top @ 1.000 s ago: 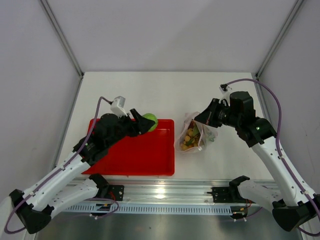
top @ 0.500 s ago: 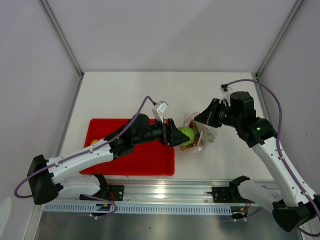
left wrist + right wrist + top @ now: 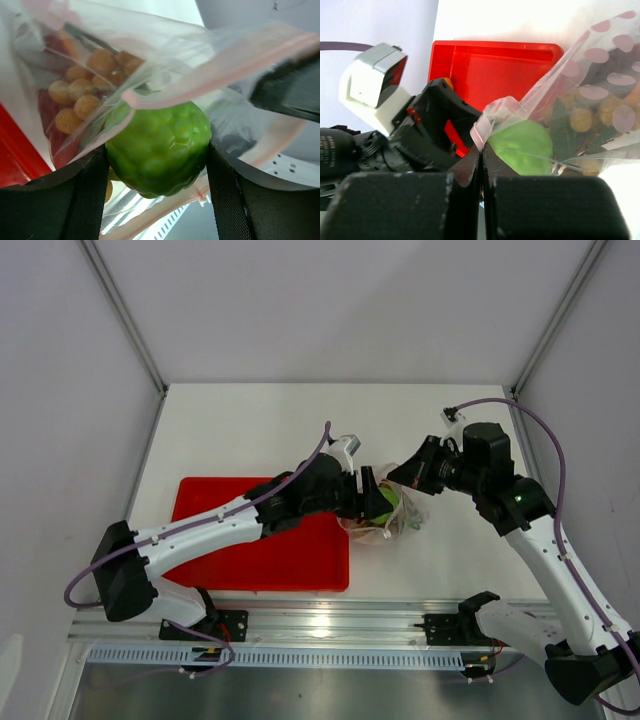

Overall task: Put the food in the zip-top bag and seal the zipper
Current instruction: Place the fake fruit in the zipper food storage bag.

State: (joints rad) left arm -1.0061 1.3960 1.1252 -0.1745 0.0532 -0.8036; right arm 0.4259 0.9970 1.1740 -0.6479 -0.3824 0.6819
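green ball (image 3: 160, 155): bright lime green, pebbled all over.
zip-top bag (image 3: 165, 45): clear and glossy, with pale pinkish oval spots across one panel in the right wrist view.
zipper (image 3: 225, 67): pale pink strip.
small balls (image 3: 75, 97) inside the bag: tan-orange.
stalks (image 3: 560, 130) inside the bag: dark green.
tray (image 3: 260, 550): plain red.
left gripper (image 3: 156, 149): black, finely textured.
right gripper (image 3: 481, 155): black, edges scuffed grey.
left arm (image 3: 200, 535), right arm (image 3: 550, 550): white links, black joints.
cable (image 3: 530, 415): purple.
table (image 3: 260, 430): white.
camera housing (image 3: 372, 85): white with a grey face.
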